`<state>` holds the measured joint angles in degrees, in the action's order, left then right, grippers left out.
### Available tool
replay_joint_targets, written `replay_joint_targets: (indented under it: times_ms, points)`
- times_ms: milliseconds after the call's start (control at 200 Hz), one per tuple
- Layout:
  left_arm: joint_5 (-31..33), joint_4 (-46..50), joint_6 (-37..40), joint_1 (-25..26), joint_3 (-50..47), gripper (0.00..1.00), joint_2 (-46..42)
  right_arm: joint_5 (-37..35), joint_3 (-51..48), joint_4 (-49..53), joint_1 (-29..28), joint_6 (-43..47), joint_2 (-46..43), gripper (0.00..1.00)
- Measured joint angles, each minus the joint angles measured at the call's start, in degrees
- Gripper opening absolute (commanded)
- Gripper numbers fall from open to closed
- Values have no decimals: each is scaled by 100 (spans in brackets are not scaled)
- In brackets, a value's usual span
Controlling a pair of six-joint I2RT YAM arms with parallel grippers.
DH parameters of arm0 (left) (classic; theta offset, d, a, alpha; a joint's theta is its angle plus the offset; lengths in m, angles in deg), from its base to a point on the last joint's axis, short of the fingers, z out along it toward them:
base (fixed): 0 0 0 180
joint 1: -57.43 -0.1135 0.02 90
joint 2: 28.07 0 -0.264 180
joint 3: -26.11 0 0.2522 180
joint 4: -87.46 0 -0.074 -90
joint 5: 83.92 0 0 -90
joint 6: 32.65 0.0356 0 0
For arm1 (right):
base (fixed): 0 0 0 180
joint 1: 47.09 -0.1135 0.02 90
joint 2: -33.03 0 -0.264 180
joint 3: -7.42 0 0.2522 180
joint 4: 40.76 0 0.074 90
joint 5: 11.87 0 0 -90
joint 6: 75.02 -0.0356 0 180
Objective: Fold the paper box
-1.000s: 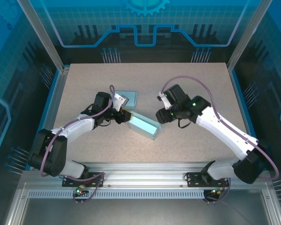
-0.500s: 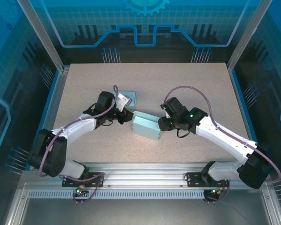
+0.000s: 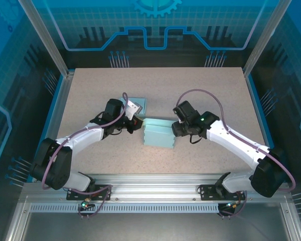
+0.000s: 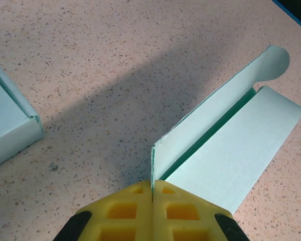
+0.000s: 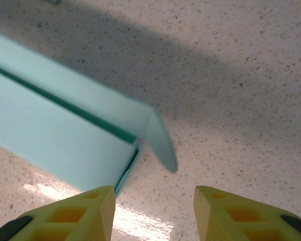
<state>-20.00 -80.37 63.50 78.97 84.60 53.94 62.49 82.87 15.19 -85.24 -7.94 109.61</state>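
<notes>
Speckled table [image 3: 205,90], open ahead and right of the right gripper [image 5: 155,201]. Pale teal paper box [image 3: 158,134] lies between both grippers, long flap upright, rounded end tab loose. Flap's near edge is pinched tight in the left gripper [image 4: 152,193]; right gripper's jaws stand apart, just short of the box's end.

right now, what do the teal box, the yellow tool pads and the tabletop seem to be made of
Box: thin card, matte pale teal; sharp creases, paper-thin edge.
Left tool pads: yellow, likely soft rubber or foam; moulded square pockets.
Tabletop: speckled beige, perhaps laminate or composite stone; faint glare patch.
</notes>
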Motion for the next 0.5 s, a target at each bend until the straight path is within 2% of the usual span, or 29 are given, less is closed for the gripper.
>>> replay_joint_targets:
  times_ms: [255,500]
  points:
    - [83,-479,146,98,-269,0,-175,184,85,-72,407,227,-13,46]
    - [236,-708,177,162,-380,0,-461,857,92,-155,645,520,-13,42]
